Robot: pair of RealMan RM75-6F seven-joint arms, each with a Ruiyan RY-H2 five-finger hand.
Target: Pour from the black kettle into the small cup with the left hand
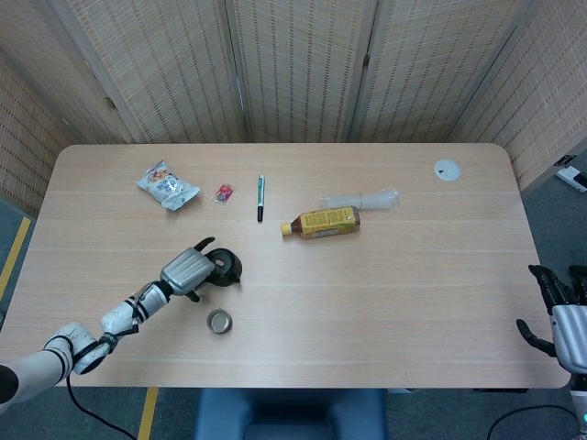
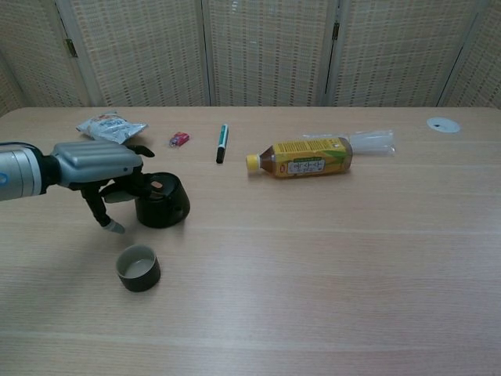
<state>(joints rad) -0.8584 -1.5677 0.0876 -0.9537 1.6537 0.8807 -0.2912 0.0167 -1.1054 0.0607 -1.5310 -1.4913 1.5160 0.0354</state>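
The black kettle (image 1: 226, 267) (image 2: 163, 202) stands left of the table's middle. My left hand (image 1: 184, 271) (image 2: 95, 168) is at its left side, fingers curled around the handle and holding it. The small cup (image 1: 219, 322) (image 2: 138, 268), a short dark metal one, stands upright just in front of the kettle, apart from both hand and kettle. My right hand (image 1: 559, 316) hangs beyond the table's right front corner with its fingers spread and nothing in them; only the head view shows it.
A yellow-labelled tea bottle (image 1: 320, 222) (image 2: 304, 157) lies on its side mid-table beside a clear plastic wrapper (image 1: 362, 199). Farther back lie a pen (image 1: 260, 197), a small red packet (image 1: 223, 192) and a snack bag (image 1: 167, 186). A white disc (image 1: 447, 169) sits at the back right.
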